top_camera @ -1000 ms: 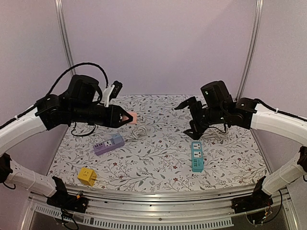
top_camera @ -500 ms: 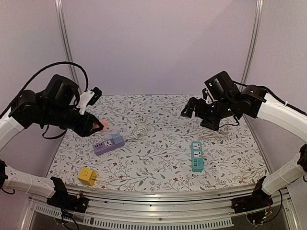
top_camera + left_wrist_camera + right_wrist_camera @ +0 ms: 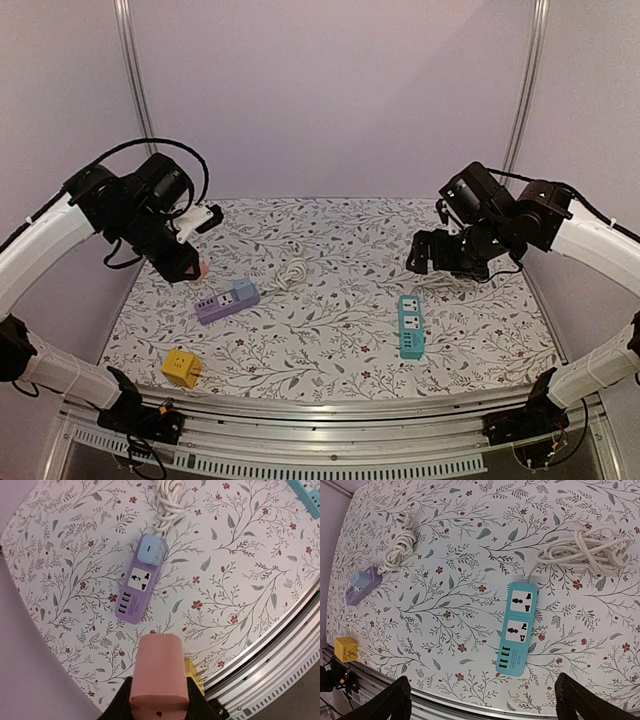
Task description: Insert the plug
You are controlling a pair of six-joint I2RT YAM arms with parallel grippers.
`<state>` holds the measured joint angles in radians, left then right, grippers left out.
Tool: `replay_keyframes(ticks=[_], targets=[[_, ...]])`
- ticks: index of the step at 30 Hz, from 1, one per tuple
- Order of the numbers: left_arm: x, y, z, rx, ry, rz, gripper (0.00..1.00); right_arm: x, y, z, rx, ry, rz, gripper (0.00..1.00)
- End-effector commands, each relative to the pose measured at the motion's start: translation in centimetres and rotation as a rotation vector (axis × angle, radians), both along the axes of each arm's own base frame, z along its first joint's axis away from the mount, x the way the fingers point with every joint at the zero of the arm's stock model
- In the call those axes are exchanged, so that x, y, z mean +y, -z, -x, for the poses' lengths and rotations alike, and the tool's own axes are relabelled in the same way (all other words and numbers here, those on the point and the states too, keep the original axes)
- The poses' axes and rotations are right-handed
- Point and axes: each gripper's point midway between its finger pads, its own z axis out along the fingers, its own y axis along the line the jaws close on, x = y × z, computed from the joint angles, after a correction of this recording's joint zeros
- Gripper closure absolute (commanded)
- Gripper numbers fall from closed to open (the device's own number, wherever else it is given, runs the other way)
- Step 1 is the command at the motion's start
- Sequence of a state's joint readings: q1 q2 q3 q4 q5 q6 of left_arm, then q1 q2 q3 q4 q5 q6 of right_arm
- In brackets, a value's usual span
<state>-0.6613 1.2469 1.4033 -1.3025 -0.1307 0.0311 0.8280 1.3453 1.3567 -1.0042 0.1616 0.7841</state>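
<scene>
Left tool [image 3: 159, 700]: shut on a pink plug [image 3: 160, 672], one finger on each side. It hangs in the air above the left edge of the tabletop [image 3: 320, 340].
Pink plug: up in the air, not touching any socket. In the left wrist view it is apart from the purple socket strip [image 3: 141, 580].
Purple socket strip: flat on the tabletop near the left edge. A white cord [image 3: 170, 500] is bunched at its far end.
Right tool [image 3: 482, 705]: wide apart, with nothing in it. It hangs above the right side of the tabletop.
Blue socket strip [image 3: 519, 626]: flat near the right front. A second bunched cord [image 3: 585, 550] lies behind it.
Yellow cube [image 3: 181, 367]: in the front left corner.
</scene>
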Motion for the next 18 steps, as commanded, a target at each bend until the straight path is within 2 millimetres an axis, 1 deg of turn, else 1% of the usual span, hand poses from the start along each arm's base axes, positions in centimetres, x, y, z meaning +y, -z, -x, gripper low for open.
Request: replay_keyframes(ticks=[1, 3, 7, 9, 12, 15, 18], targets=[[1.1, 2.7, -0.1, 0.133, 0.089, -0.07, 1.0, -3.2, 0.3, 1.9, 0.003, 0.016, 0.057, 0.01], [1.3, 4.1, -0.6, 0.175, 0.129, -0.096, 1.0, -4.2, 0.1, 2.5, -0.004, 0.039, 0.051, 0.01], [1.5, 6.1, -2.0, 0.229, 0.199, -0.132, 1.0, -5.9, -0.4, 3.4, -0.021, 0.067, 0.056, 0.01], [1.1, 7.0, -2.6, 0.254, 0.243, -0.124, 1.0, -6.6, -0.6, 3.9, -0.023, 0.077, 0.06, 0.01], [0.9, 8.2, -3.7, 0.265, 0.276, -0.139, 1.0, -7.4, -0.7, 4.4, -0.021, 0.09, 0.063, 0.01], [0.9, 10.0, -4.8, 0.309, 0.284, -0.155, 1.0, -8.1, -0.8, 4.9, -0.016, 0.106, 0.064, 0.01], [0.7, 11.0, -5.8, 0.321, 0.301, -0.16, 1.0, -8.7, -1.1, 5.3, -0.021, 0.118, 0.063, 0.01]])
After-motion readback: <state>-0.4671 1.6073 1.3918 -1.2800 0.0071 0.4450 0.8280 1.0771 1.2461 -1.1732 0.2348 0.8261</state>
